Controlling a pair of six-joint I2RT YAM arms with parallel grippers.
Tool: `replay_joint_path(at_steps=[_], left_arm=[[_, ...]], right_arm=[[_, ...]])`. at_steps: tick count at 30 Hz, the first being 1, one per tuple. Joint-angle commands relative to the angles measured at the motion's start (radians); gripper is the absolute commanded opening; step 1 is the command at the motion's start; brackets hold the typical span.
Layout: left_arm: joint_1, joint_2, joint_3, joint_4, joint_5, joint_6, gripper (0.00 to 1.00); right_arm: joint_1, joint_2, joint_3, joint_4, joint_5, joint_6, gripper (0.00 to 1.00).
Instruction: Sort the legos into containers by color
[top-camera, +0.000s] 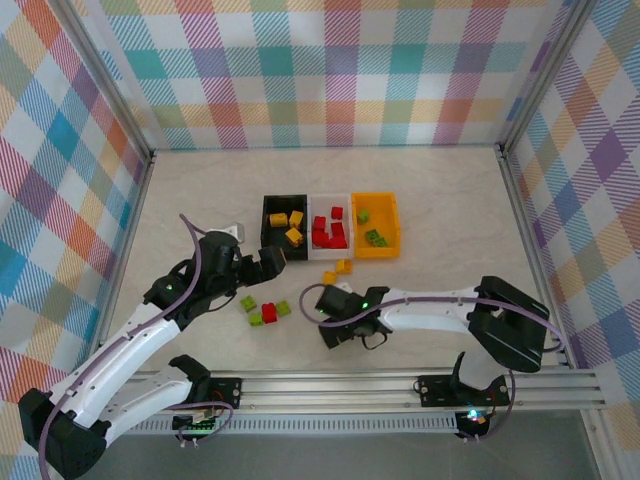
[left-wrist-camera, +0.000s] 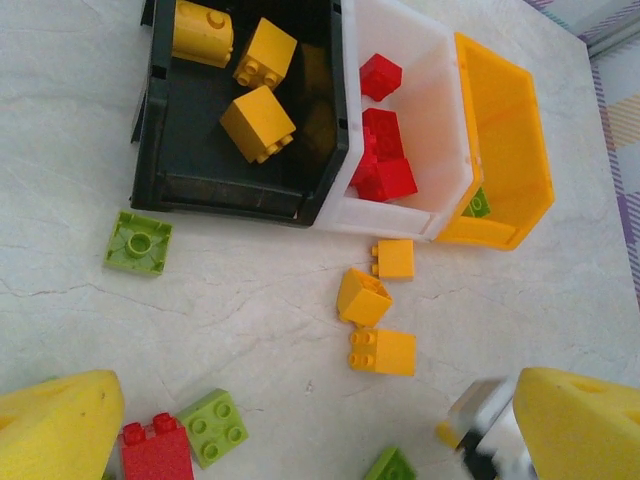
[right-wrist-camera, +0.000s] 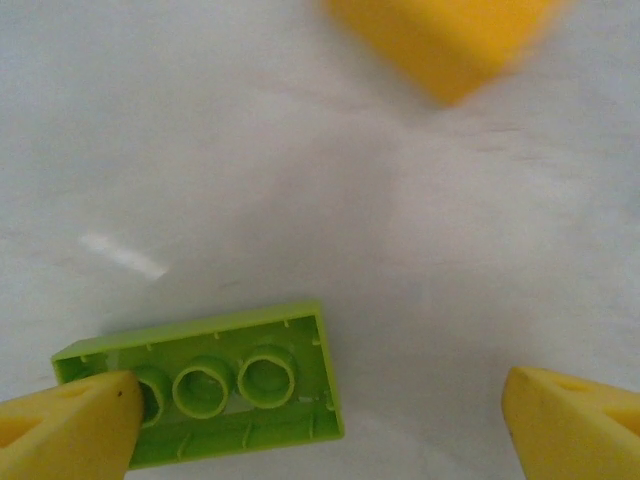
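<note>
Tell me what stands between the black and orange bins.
The white bin, holding red bricks, between the black bin and orange bin; the top view shows it.

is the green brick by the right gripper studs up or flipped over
Flipped over: the green brick shows its hollow underside with round tubes facing the wrist camera, no studs.

1. A pale marbled table is seen carrying everything
2. A black bin, a white bin and an orange bin are set on it in a row, side against side
3. Three yellow-orange bricks are scattered just in front of the white bin
4. A lime green brick is laid underside up beside the black bin
5. A red brick and a green brick are placed side by side, nearer the arms
6. A long green brick is laid hollow side up
</note>
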Motion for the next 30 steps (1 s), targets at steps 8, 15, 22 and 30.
replay_joint_path(at_steps=[8,15,22,30], left_arm=[[0.005,-0.029,-0.014,-0.026,-0.015,0.005,1.00],[0.007,-0.027,-0.017,-0.021,-0.019,0.005,1.00],[0.018,-0.021,-0.030,-0.019,-0.018,0.002,1.00],[0.025,-0.020,-0.029,-0.017,-0.016,0.002,1.00]], right_arm=[[-0.041,-0.160,0.003,-0.055,0.016,-0.092,0.98],[-0.035,-0.050,0.020,-0.016,-0.051,-0.088,0.98],[-0.026,0.057,0.045,-0.016,-0.014,-0.103,0.97],[-0.025,0.091,0.039,-0.015,-0.015,-0.111,0.73]])
